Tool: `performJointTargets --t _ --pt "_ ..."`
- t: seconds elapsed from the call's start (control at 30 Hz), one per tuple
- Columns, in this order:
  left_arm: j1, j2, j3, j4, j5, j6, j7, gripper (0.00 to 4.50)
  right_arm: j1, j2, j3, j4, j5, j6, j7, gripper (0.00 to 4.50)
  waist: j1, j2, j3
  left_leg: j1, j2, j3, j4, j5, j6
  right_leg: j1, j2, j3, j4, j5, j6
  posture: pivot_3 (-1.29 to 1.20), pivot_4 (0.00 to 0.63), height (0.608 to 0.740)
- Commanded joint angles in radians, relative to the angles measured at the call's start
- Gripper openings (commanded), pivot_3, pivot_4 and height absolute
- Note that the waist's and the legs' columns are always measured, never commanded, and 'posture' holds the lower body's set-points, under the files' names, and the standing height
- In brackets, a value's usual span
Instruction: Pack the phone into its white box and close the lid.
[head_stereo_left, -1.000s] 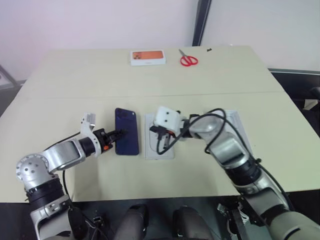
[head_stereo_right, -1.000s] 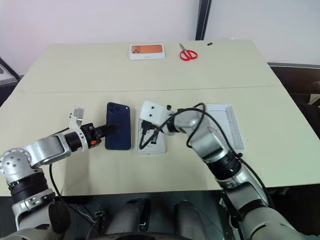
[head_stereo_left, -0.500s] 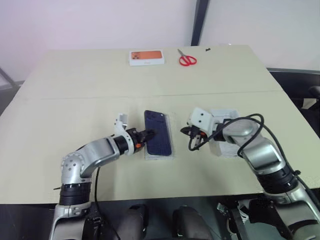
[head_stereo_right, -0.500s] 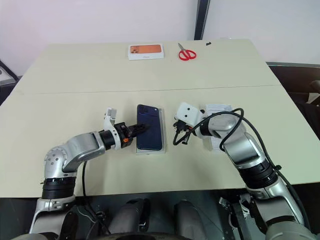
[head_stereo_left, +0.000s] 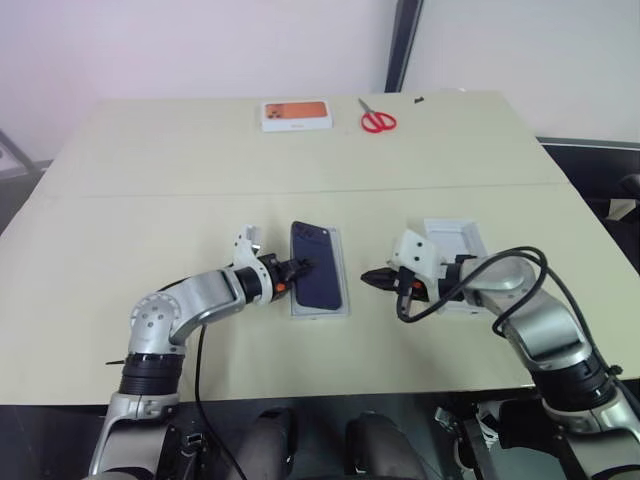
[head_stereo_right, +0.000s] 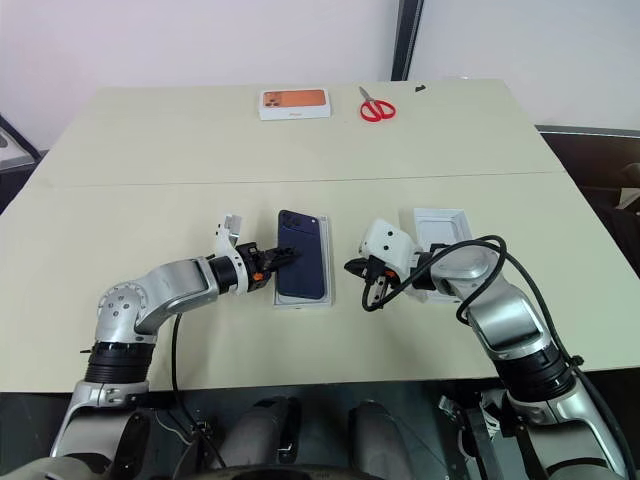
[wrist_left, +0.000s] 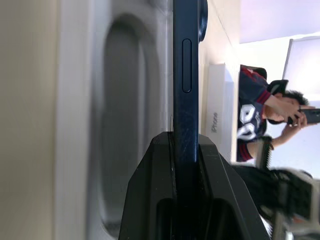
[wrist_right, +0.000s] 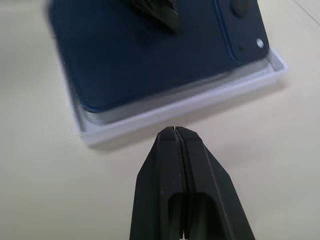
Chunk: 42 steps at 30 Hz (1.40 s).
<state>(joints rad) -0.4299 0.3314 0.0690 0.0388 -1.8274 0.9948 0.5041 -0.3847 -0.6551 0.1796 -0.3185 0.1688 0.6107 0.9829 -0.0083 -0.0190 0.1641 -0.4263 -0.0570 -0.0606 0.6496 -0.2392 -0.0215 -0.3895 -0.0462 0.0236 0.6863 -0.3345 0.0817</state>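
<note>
Beige tabletop (head_stereo_left: 150, 200) fills most of the head views, with a pale wall behind it. Nearest, at lower centre, the left gripper (head_stereo_left: 299, 267) clamps the left long edge of the phone (head_stereo_left: 317, 279); the left wrist view shows its 2 black fingers (wrist_left: 150, 185) pressed against both faces of the navy edge. The phone lies back up, camera cluster toward the far end, over the white box (head_stereo_left: 342, 310), whose thin rim shows around it. Just right of the box, the right gripper (head_stereo_left: 368, 277) points at its right side with both fingers pressed together, holding nothing, tip near the rim but apart from it. Right of centre, behind that gripper, the lid (head_stereo_left: 452, 240) lies inside up. Along the far edge sit a white box with an orange picture (head_stereo_left: 296, 114) and red scissors (head_stereo_left: 377, 120).
</note>
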Motion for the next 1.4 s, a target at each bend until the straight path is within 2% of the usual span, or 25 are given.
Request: performJointTargets --t 0.03,0.2,0.27,0.3,0.43,0.6,0.9,0.97,1.07,1.17,1.27,1.3,1.33,1.4 --pt "-0.034 -0.005 0.002 -0.007 0.009 0.013 -0.05 0.01 0.003 -0.005 -0.028 -0.045 0.036 -0.02 -0.002 0.0 0.0 0.0 0.0 0.0 0.0 0.0 0.0 0.0 0.0 0.0 0.0 0.0 0.0 0.0 0.0 0.0 0.15 0.74" --pt "-0.04 -0.006 0.0 0.009 0.032 0.03 -0.076 0.01 0.008 -0.011 -0.024 -0.045 0.046 -0.026 -0.01 0.0 0.0 0.0 0.0 0.0 0.0 0.0 0.0 0.0 0.0 0.0 0.0 0.0 0.0 0.0 0.0 0.0 0.15 0.74" --pt "-0.043 -0.005 0.0 0.012 0.034 0.041 -0.087 1.01 0.011 -0.013 -0.022 -0.045 0.048 -0.027 -0.014 0.0 0.0 0.0 0.0 0.0 0.0 0.0 0.0 0.0 0.0 0.0 0.0 0.0 0.0 0.0 0.0 0.0 0.15 0.74" --pt "-0.044 -0.004 -0.001 0.013 0.035 0.046 -0.089 1.34 0.01 -0.012 -0.02 -0.045 0.049 -0.026 -0.016 0.0 0.0 0.0 0.0 0.0 0.0 0.0 0.0 0.0 0.0 0.0 0.0 0.0 0.0 0.0 0.0 0.0 0.15 0.74" --pt "-0.034 0.02 0.005 -0.007 0.019 0.066 -0.083 3.33 0.007 -0.012 -0.019 -0.051 0.052 -0.022 -0.02 0.0 -0.001 0.0 0.0 0.0 0.0 0.0 0.0 0.0 0.0 0.0 0.0 0.0 0.0 0.0 0.0 0.0 0.15 0.74" --pt "-0.032 0.106 0.007 -0.063 -0.02 0.103 -0.081 3.33 0.006 -0.016 -0.021 -0.053 0.054 -0.021 -0.019 0.0 -0.005 0.0 0.0 0.0 0.0 0.0 0.0 0.0 0.0 -0.001 0.0 0.0 0.0 0.0 0.0 0.0 0.15 0.74" --pt "0.0 0.325 0.035 -0.159 -0.132 0.106 -0.112 3.33 -0.006 -0.024 -0.018 -0.036 0.054 -0.027 -0.014 0.0 0.0 0.0 0.0 0.0 0.0 0.0 0.0 0.0 0.0 0.0 0.0 0.0 0.0 0.0 0.0 0.0 0.15 0.74" --pt "0.002 0.376 0.048 -0.185 -0.068 0.108 -0.145 3.33 -0.015 -0.024 -0.017 -0.024 0.048 -0.031 -0.018 0.0 -0.001 0.0 0.0 0.0 0.0 0.0 0.0 0.0 0.0 0.0 0.0 0.0 0.0 0.0 0.0 0.0 0.15 0.74" --pt "0.024 0.46 0.051 -0.255 0.17 0.092 -0.253 3.33 -0.04 -0.022 -0.007 0.001 0.028 -0.017 -0.042 0.0 -0.004 0.001 0.0 0.0 0.0 0.0 -0.001 0.0 0.0 -0.001 0.0 0.0 0.0 0.0 0.0 0.0 0.15 0.74" --pt "0.079 0.549 -0.026 -0.351 0.491 0.014 -0.411 2.44 -0.078 -0.016 0.028 0.039 -0.011 0.005 -0.071 0.0 -0.005 0.002 0.0 0.0 0.0 0.001 -0.003 0.0 0.0 -0.001 0.0 0.001 0.0 0.0 0.0 0.0 0.15 0.74" --pt "0.112 0.605 -0.128 -0.411 0.746 -0.062 -0.544 1.01 -0.118 0.003 0.053 0.065 -0.033 0.058 -0.107 0.0 -0.001 0.002 0.001 0.0 0.0 0.001 -0.003 0.0 0.0 -0.001 0.0 0.001 -0.001 0.0 -0.001 0.0 0.15 0.74" --pt "0.111 0.621 -0.183 -0.42 0.839 -0.09 -0.589 0.39 -0.133 0.011 0.067 0.072 -0.044 0.076 -0.12 0.0 0.001 0.002 0.001 0.0 0.0 0.001 -0.003 0.0 0.0 0.0 0.0 0.001 -0.001 0.0 -0.001 0.0 0.15 0.74" --pt "0.109 0.629 -0.229 -0.425 0.919 -0.117 -0.631 0.03 -0.146 0.019 0.08 0.077 -0.056 0.09 -0.133 0.0 0.002 0.002 0.001 0.0 0.0 0.001 -0.003 0.0 0.0 0.0 0.0 0.001 -0.002 0.0 -0.001 0.0 0.15 0.74" --pt "0.093 0.606 -0.29 -0.414 1.014 -0.143 -0.692 0.03 -0.175 0.037 0.12 0.088 -0.093 0.121 -0.164 0.0 0.002 0.002 0.001 0.0 0.0 0.001 -0.003 0.0 0.0 0.0 0.0 0.001 -0.002 0.0 -0.001 0.0 0.15 0.74"
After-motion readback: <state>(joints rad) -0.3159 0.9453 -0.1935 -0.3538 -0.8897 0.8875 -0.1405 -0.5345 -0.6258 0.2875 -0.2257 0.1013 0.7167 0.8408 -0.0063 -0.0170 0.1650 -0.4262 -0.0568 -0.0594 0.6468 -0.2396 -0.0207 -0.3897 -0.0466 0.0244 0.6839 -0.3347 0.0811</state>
